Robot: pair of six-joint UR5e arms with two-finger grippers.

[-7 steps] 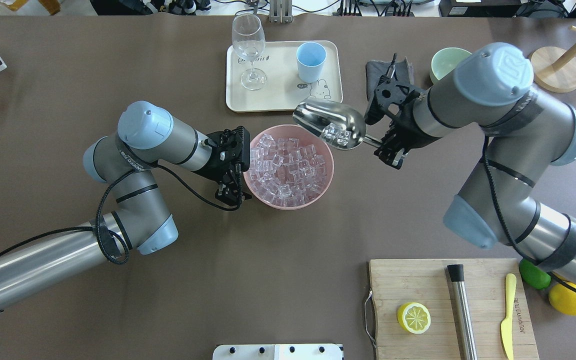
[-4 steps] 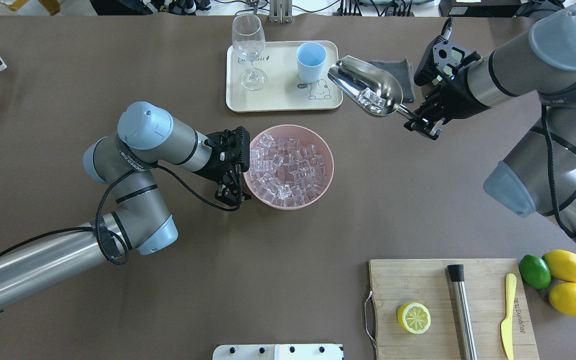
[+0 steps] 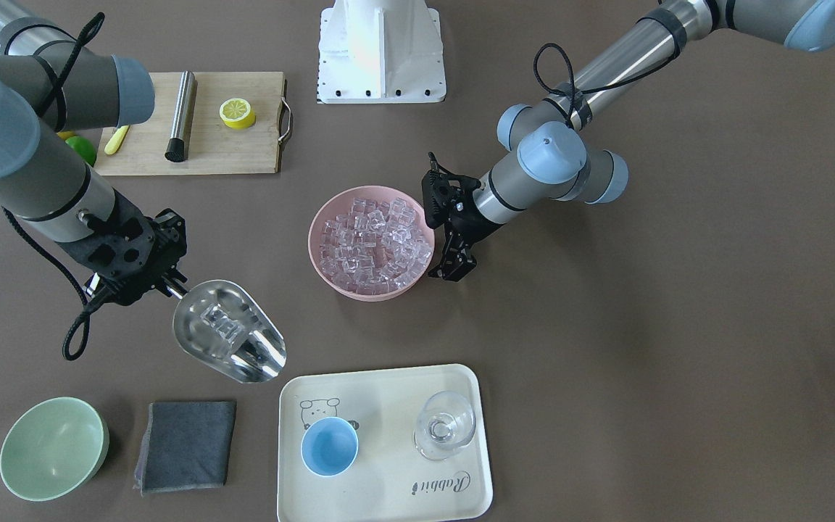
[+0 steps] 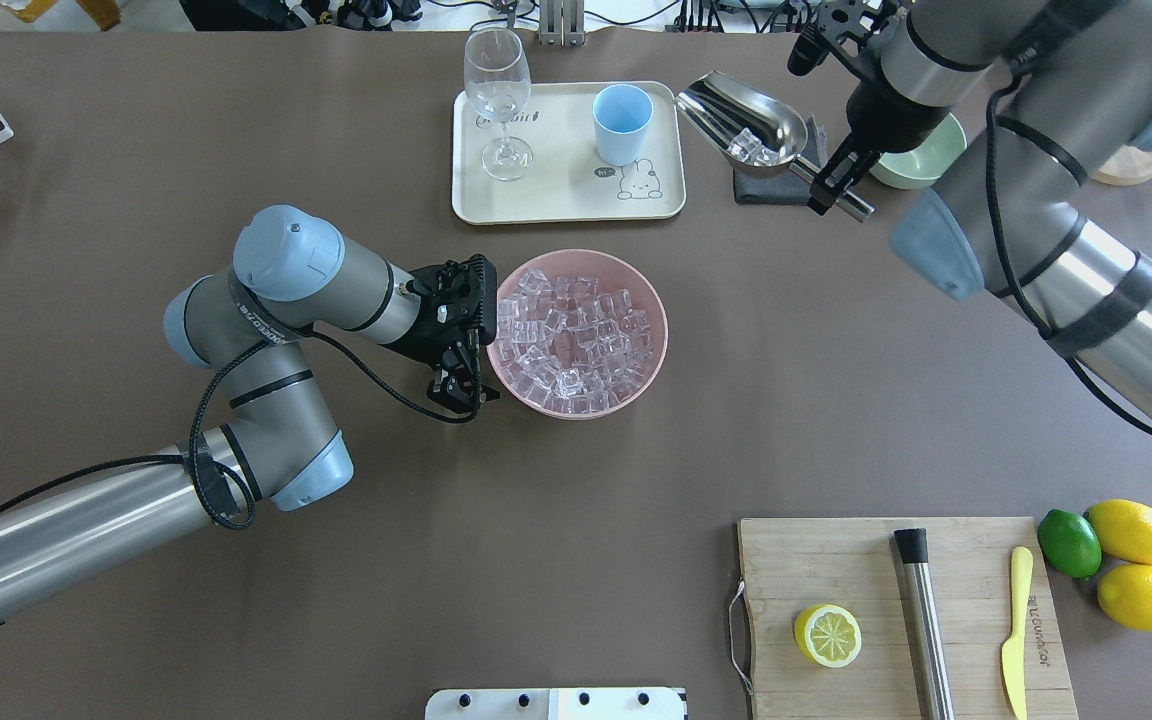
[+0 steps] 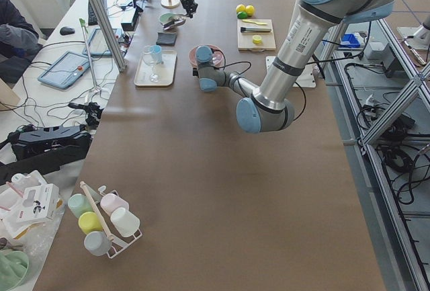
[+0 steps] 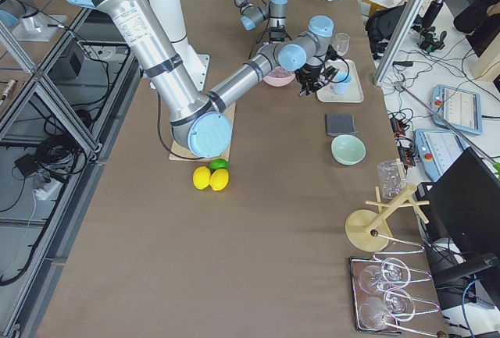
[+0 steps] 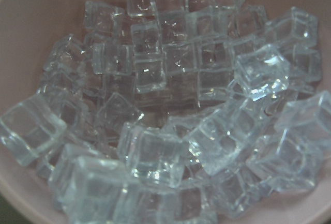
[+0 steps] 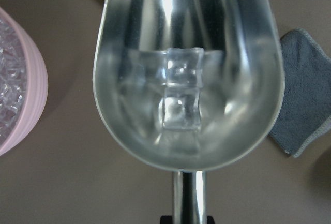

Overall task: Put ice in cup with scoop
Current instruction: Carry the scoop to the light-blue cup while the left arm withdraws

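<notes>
- left gripper [image 4: 461,388] parked at bowl [image 4: 664,340] left rim; clasped or loose, cannot tell.
- tray [image 4: 556,190] on far side, beyond bowl.
- right gripper [image 4: 829,188] clamped on scoop [image 4: 731,103] handle. Trough near level, likely to keep load in. Mouth aimed left at cup [image 4: 622,122] on tray's right part; just beside tray, not over cup.
- ice [image 4: 751,150]: few cubes at trough's back, rest heaped in bowl.

Left arm coming in from the table's left edge, elbow folded, left end effector [image 4: 455,386] level near the table's middle, finger gap unclear, right arm extended toward the far edge, right end effector [image 4: 829,187] clamped on the scoop [image 4: 744,108] handle
</notes>
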